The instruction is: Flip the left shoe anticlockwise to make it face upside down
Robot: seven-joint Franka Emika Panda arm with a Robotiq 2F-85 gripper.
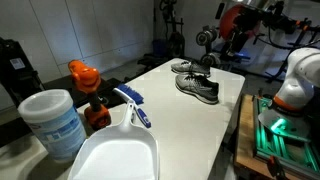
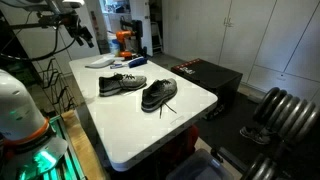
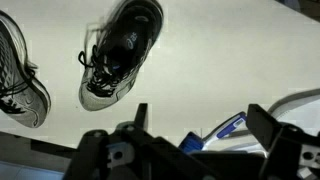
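Two dark mesh running shoes with white soles stand upright, side by side, on the white table (image 1: 215,125). Both shoes show in both exterior views (image 2: 122,84). I cannot tell which one is the left shoe. In the wrist view one shoe (image 3: 122,52) lies at top centre and the second (image 3: 20,75) is cut by the left edge. My gripper (image 3: 200,125) (image 2: 82,32) is open and empty. It hangs well above the table (image 1: 206,42), apart from both shoes.
A white dustpan (image 1: 115,150) and a blue-and-white brush (image 1: 133,105) lie at one end of the table; the brush also shows in the wrist view (image 3: 225,128). An orange power drill (image 1: 85,80) and a white tub (image 1: 52,120) stand beside them. A black box (image 2: 205,72) is past the table edge.
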